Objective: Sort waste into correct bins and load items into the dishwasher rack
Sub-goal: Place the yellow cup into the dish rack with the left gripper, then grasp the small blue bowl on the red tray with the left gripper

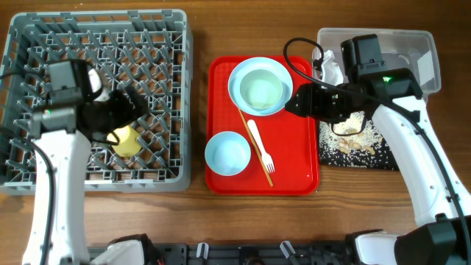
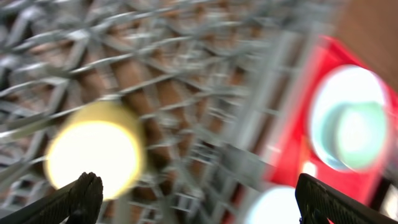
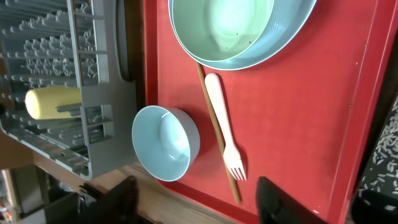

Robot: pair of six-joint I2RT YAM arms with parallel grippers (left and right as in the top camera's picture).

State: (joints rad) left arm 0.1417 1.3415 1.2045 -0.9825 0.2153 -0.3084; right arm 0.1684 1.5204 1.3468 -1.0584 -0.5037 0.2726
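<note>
The table is evenly and brightly lit from above in the overhead view, and only soft shadows are cast. The left wrist view is smeared by heavy motion blur, with the rack streaked and the cup blown out to a glow. The right wrist view is rendered sharp, with a faint sheen on the tray.
</note>
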